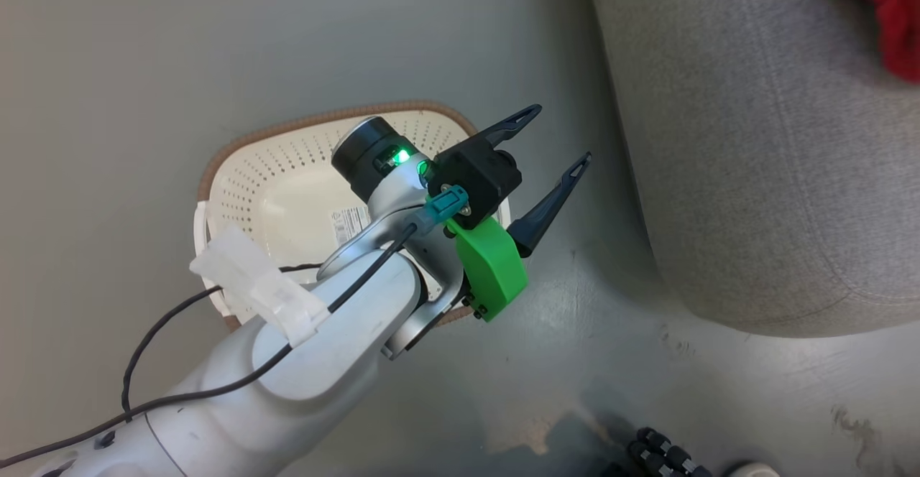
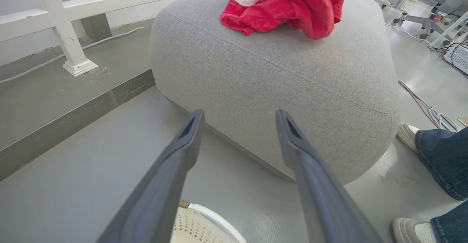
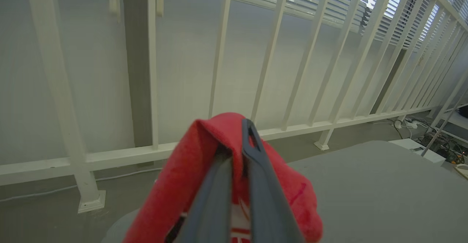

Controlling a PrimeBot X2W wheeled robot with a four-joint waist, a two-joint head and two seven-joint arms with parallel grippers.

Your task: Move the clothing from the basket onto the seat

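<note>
Clothing (image 3: 172, 188) drapes downward from the pinching right pincer (image 3: 236, 140); left pincer (image 1: 560, 133) spread.

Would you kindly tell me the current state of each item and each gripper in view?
basket: upright, no clothing seen inside.
clothing: crumpled in a heap on top of the seat.
seat: carrying the clothing on top.
left gripper: jaws open, holding nothing.
right gripper: jaws shut on red clothing, above the seat.

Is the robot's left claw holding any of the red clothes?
No, the left gripper is wide open with nothing in it, while red clothes lie on the grey seat.
</note>
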